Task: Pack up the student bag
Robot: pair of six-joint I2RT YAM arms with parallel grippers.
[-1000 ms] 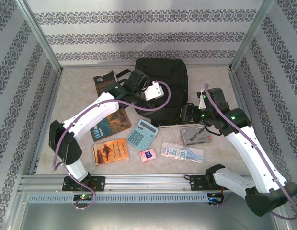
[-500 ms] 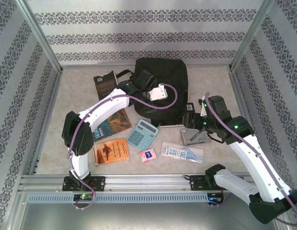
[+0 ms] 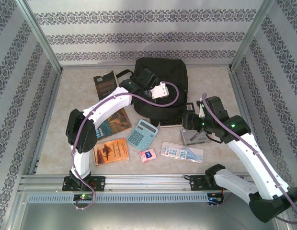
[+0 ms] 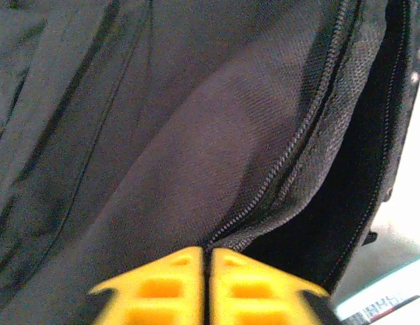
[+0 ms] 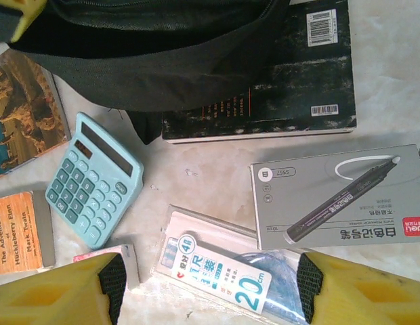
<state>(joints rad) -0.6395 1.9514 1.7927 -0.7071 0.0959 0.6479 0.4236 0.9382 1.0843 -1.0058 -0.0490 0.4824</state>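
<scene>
The student bag (image 3: pixel 165 79) is a large black soft backpack lying at the back of the table. Its zipper gapes, showing a dark inside (image 4: pixel 332 203). My left gripper (image 3: pixel 142 79) rests on the bag's left part. Its yellow fingers (image 4: pixel 162 284) are pressed together at the zipper edge (image 4: pixel 264 196), pinching the fabric there. My right gripper (image 5: pixel 210 284) hangs open in front of the bag (image 5: pixel 162 54), above a packed ruler set (image 5: pixel 217 267). Nothing is between its fingers.
A light blue calculator (image 3: pixel 142 134), a grey marker box (image 3: pixel 196 135), the ruler set (image 3: pixel 182 152) and a pink eraser (image 3: pixel 148 155) lie near the front. A black book (image 5: pixel 284 81) sits partly under the bag. Three more books (image 3: pixel 110 123) (image 3: pixel 110 151) (image 3: pixel 104 82) lie to the left.
My left gripper reached further onto the bag and closed on the zipper edge. The right gripper moved down and to the front, towards the ruler set, staying open.
</scene>
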